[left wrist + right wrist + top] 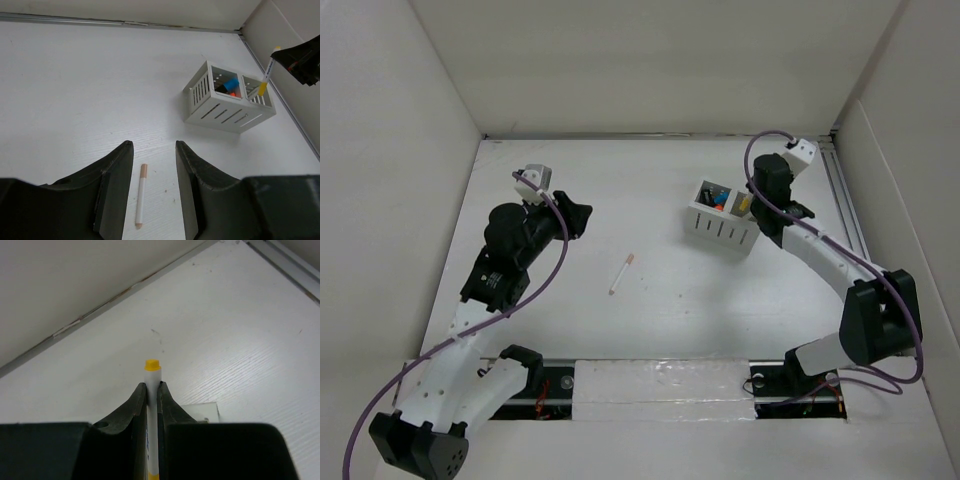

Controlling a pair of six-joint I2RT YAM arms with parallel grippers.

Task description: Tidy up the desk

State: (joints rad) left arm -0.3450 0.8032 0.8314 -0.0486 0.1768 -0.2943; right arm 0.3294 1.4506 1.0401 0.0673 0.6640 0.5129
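On the white desk (650,320) lies a thin white pen with a tan tip (622,273). My left gripper (582,215) hovers left of it. In the left wrist view that pen (141,195) shows on the desk below the gap between the left gripper's (154,145) open, empty fingers. My right gripper (152,386) is shut on a white marker with yellow ends (152,367), held upright. The marker (265,80) has its lower end in the right compartment of the white slotted organizer (225,117).
The organizer (718,233) stands at the back right and holds blue, orange and black items in its left compartment. White wall panels close in the back and both sides. A metal rail (845,190) runs along the right edge.
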